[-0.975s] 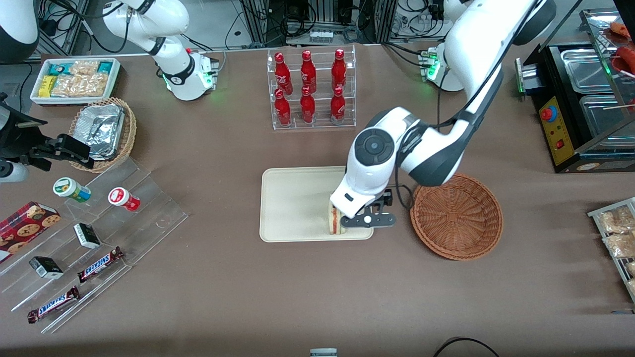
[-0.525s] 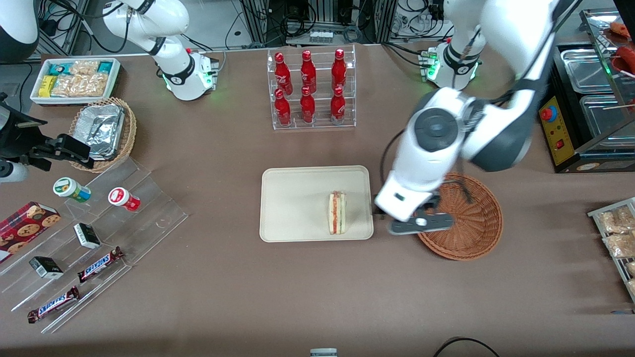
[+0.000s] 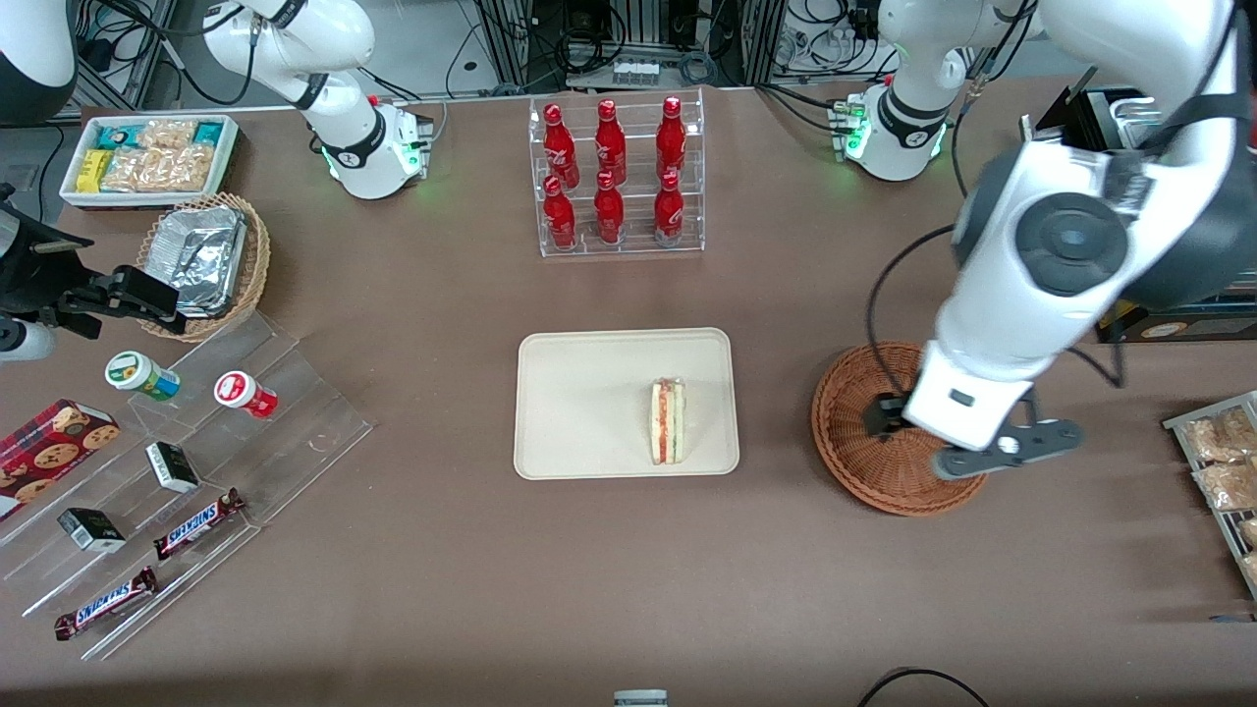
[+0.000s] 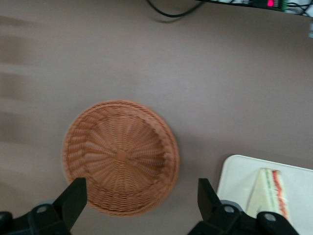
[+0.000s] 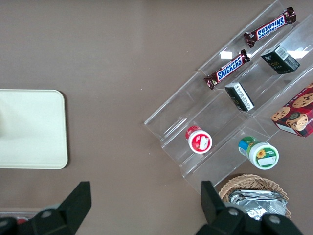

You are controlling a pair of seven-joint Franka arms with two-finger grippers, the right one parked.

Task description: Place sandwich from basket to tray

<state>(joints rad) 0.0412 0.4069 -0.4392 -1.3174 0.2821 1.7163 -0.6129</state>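
Note:
The sandwich [image 3: 668, 422] [image 4: 268, 193], a pale wedge with red and green layers, stands on edge on the cream tray [image 3: 589, 393] [image 4: 234, 178], near the tray's edge closest to the basket. The reddish-brown wicker basket [image 3: 864, 466] [image 4: 120, 156] sits beside the tray toward the working arm's end and holds nothing. My left gripper [image 3: 957, 417] [image 4: 141, 196] hangs high above the basket's outer rim, well away from the sandwich. It is open, and nothing is between its black fingers [image 4: 73, 196].
A clear rack of red bottles [image 3: 614, 177] stands farther from the front camera than the tray. A stepped acrylic stand [image 3: 196, 462] with snacks, a tan basket with a foil container [image 3: 201, 260] and a white bin [image 3: 147, 157] lie toward the parked arm's end. A black appliance [image 3: 1110, 255] is near the working arm.
A second ago the gripper stood at the sandwich on the tray. It has risen and swung over the basket toward the working arm's end. The sandwich stays on the tray.

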